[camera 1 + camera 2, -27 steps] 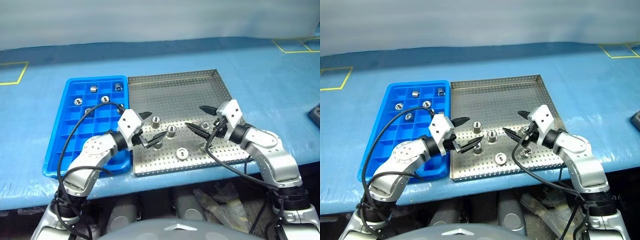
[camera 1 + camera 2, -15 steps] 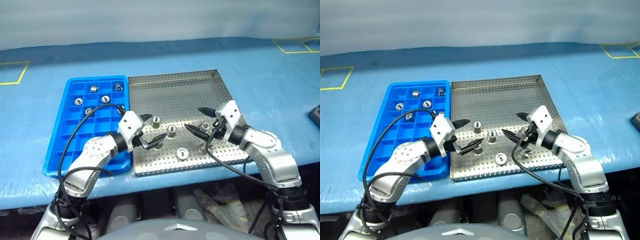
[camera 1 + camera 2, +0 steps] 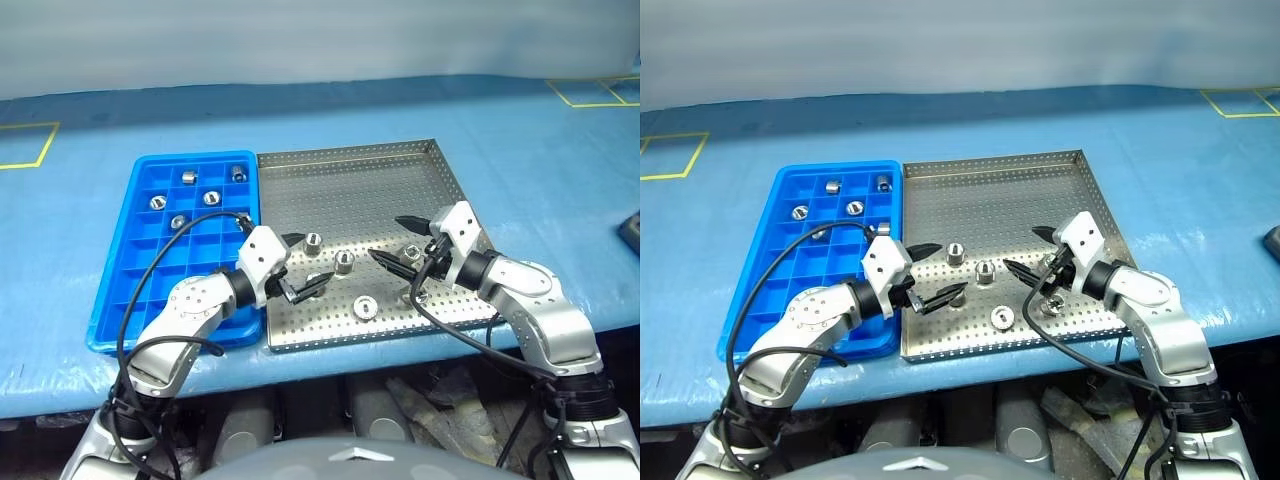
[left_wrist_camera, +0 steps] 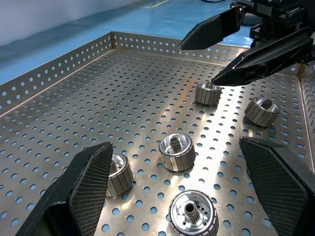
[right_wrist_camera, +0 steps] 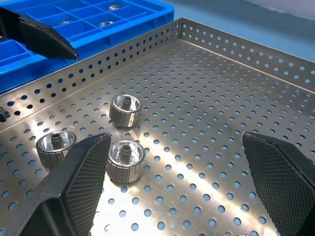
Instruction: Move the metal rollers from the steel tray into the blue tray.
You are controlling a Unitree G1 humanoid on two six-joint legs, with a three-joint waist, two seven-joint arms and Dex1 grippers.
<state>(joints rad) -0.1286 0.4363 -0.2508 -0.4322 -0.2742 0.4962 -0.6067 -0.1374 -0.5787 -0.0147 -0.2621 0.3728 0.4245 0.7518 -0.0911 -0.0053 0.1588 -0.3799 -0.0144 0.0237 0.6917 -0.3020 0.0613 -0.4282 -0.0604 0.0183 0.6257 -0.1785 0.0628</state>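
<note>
The steel tray (image 3: 350,180) lies square and silver on the blue table cover (image 3: 520,140), its floor punched with rows of tiny holes and edged by a low perforated rim. Touching its left side is the blue tray (image 3: 140,290), glossy plastic cut into a grid of small square pockets.

Six metal rollers (image 4: 176,151) stand in the near half of the steel tray, short ribbed cylinders, mirror-bright, each with a hollow bore on top. Several more sit in far pockets of the blue tray (image 3: 187,178), one to a pocket as far as the head view lets me judge.

The left gripper (image 3: 300,262) hovers over the steel tray's near left part, its black tapered fingers spread wide and empty; in the left wrist view one roller stands just inside a finger (image 4: 86,187), though contact is unclear. The right gripper (image 3: 402,240) faces it from the right, fingers equally wide, nothing between them, with rollers on the perforated floor close to its tips (image 5: 83,177).
</note>
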